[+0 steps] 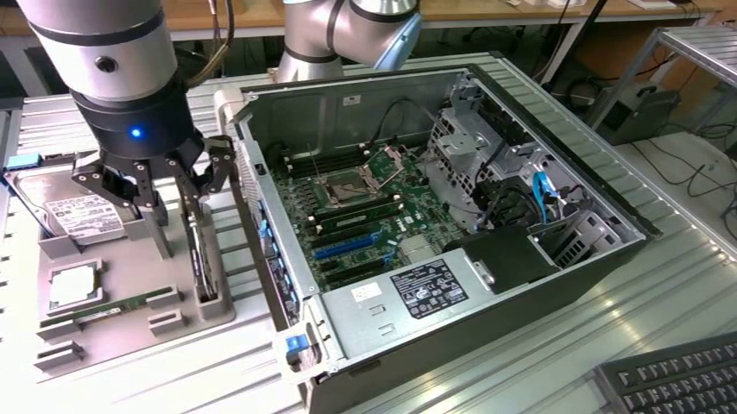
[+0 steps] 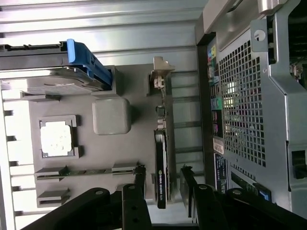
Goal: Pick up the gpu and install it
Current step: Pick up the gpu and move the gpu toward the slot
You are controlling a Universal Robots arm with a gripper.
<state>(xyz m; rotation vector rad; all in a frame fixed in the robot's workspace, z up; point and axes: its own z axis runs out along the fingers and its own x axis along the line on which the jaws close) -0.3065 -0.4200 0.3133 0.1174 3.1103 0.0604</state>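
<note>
The gpu (image 1: 199,250) stands on its long edge in a slot of the grey holder tray (image 1: 116,336), beside the open computer case (image 1: 576,259). In the wrist view the gpu (image 2: 161,167) shows edge-on, its black cooler side labelled and its silver end bracket (image 2: 161,76) at the far end. My gripper (image 1: 165,194) hangs just above the card. The gripper (image 2: 162,184) is open, one finger on each side of the card's near end, with small gaps to it.
On the tray lie a hard drive (image 1: 75,216) with a blue clip, a processor (image 1: 72,287) and a memory stick (image 1: 110,309). The case's motherboard (image 1: 368,216) faces up, with blue slots. A keyboard (image 1: 679,379) sits at the exterior view's lower right.
</note>
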